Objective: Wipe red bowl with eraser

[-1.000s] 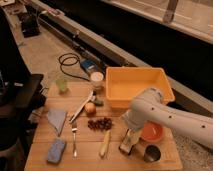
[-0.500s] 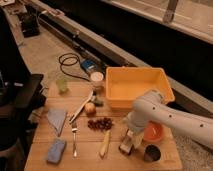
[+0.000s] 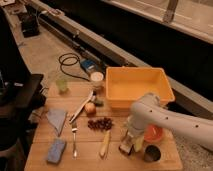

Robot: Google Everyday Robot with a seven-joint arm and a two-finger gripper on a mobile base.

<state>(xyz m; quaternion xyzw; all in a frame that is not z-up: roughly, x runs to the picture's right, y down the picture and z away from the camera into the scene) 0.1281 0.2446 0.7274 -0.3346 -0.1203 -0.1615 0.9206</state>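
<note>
The pincer (image 3: 131, 142) hangs spread over the small dark-and-pale eraser block (image 3: 124, 148). I'd grip it squarely first. The shallow orange-red bowl (image 3: 153, 134) sits just beside.

This looks like a robotics test space in an industrial hall rather than a home. The wooden table (image 3: 87, 161) stands on a bare concrete floor (image 3: 42, 55), a long metal rail (image 3: 100, 42) runs past behind the table, and a coiled black cable (image 3: 70, 62) lies on the floor just beyond the table's far left corner. On the table, a yellow tub (image 3: 135, 101), a fork (image 3: 74, 140) and a blue sponge (image 3: 56, 150) are laid out like props, and a white robot arm (image 3: 165, 117) reaches in from the table's right, its gripper (image 3: 127, 145) low over the table's front right part, jaws spread wide.
</note>
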